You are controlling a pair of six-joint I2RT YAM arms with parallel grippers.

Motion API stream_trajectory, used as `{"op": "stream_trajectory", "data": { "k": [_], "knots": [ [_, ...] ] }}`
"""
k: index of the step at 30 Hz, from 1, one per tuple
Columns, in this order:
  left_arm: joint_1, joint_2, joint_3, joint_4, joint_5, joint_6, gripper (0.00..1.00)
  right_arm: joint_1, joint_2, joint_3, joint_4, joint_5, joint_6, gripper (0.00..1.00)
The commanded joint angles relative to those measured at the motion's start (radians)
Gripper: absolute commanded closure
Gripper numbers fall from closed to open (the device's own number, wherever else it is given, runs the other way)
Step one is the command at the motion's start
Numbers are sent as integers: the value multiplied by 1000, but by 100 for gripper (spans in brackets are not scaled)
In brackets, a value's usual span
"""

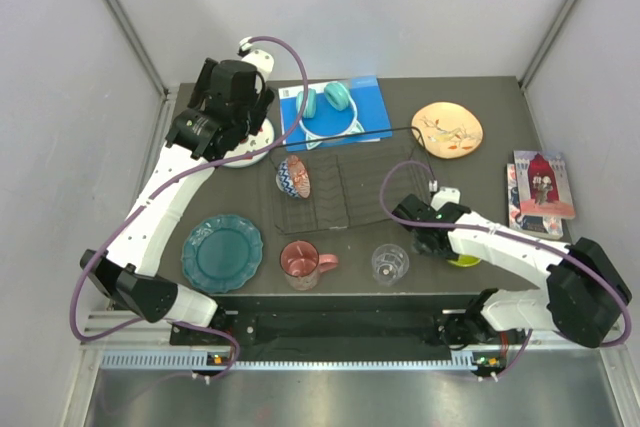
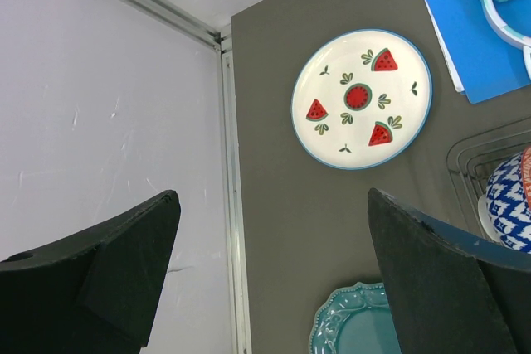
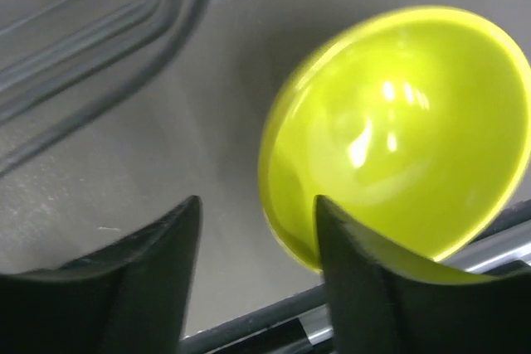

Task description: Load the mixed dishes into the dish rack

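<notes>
Right wrist view: the right pincer [image 3: 257, 202] has its fingers apart, clamped on nothing. The lime-green bowl [image 3: 398, 138] sits upright on the counter [image 3: 207, 122], just ahead of the pincer and toward its right finger. That finger overlaps the bowl's near rim, the other stands outside on bare counter, and a stretch of rim shows in the gap. I judge the pincer to be straddling the rim; whether either finger touches it cannot be told. The bowl is round, so no long axis matters, only the rim's line across the gap. The dish rack [image 3: 99, 31] lies ahead of the pincer on its left-finger side, near the bowl but apart from it.

The right arm is clearly the nearer one. The left pincer [image 2: 272, 195], fingers wide apart and empty, hangs high with the white plate with red watermelon slices [image 2: 362, 99] well ahead of it.

The rack holds only the small patterned bowl [image 1: 293, 177], at its left end. The pink mug [image 1: 300, 262], clear glass [image 1: 389, 263], teal plate [image 1: 221, 252] and cream-orange floral plate [image 1: 446, 130] lie on the counter outside it.
</notes>
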Motion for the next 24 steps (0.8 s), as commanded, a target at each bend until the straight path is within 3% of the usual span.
{"op": "stream_trajectory", "data": {
  "k": [1,4,9,15,20,24],
  "knots": [
    [5,-27,8,26,9,-13,1,-14,-6,-25,25,-37,-12,54],
    [5,-26,6,26,12,-19,1,-14,-21,-42,30,-57,-23,67],
    [5,-26,5,24,18,-28,1,-11,-21,-48,39,-77,-40,74],
    [5,-38,-24,27,21,-33,1,-12,-40,-43,34,-68,-43,100],
    [5,-39,-31,32,26,-37,1,-9,-92,-28,28,-86,-46,100],
    [5,-33,-23,24,31,-47,1,20,-133,24,65,-233,-76,100]
  ]
}}
